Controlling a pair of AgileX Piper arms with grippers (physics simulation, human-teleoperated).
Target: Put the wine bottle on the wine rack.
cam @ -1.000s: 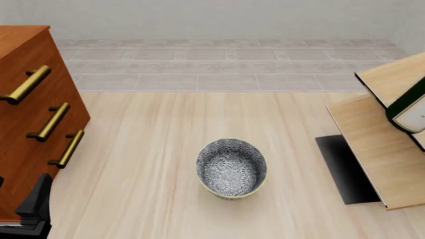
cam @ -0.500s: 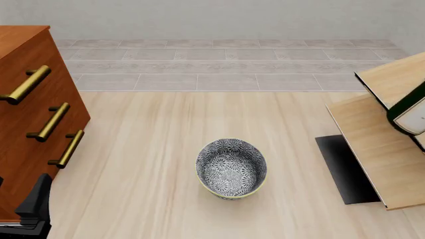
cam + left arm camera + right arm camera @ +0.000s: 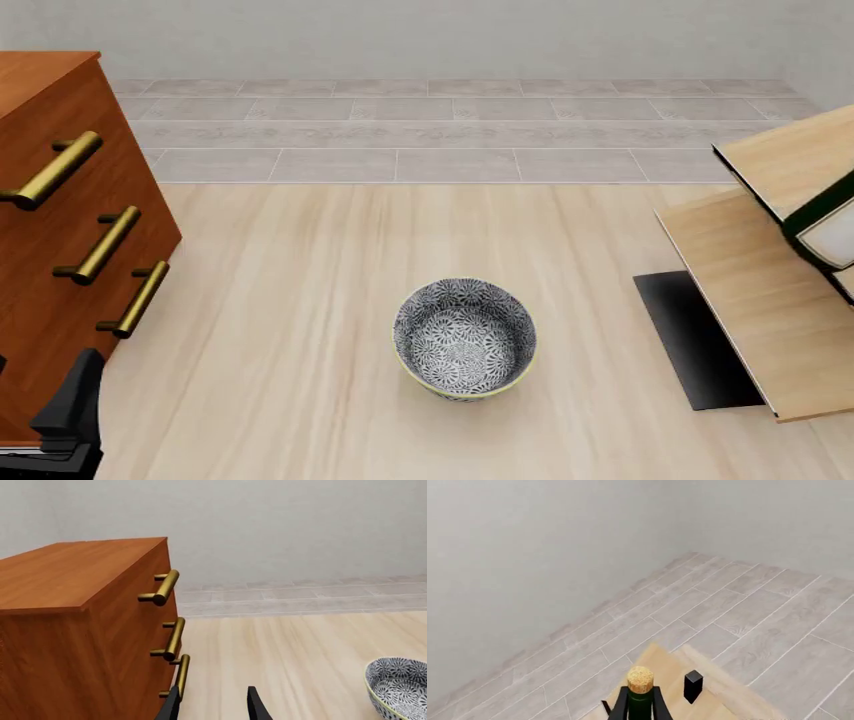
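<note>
Bottle (image 3: 825, 225) at the rack (image 3: 761, 300), front view's right edge. Glass: likely heavy, rigid, slick, breakable; best gripped low on the neck. Right end effector (image 3: 650, 700) pinches it there; left end effector (image 3: 212, 705) spread, empty.

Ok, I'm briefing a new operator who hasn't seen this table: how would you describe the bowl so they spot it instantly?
Start from the wooden table; the reddish-brown drawer cabinet stands at its left and the pale wine rack at its right. Between them, near the middle, sits the bowl. It is the only round thing there, with a dense black-white pattern and a yellowish rim.
</note>
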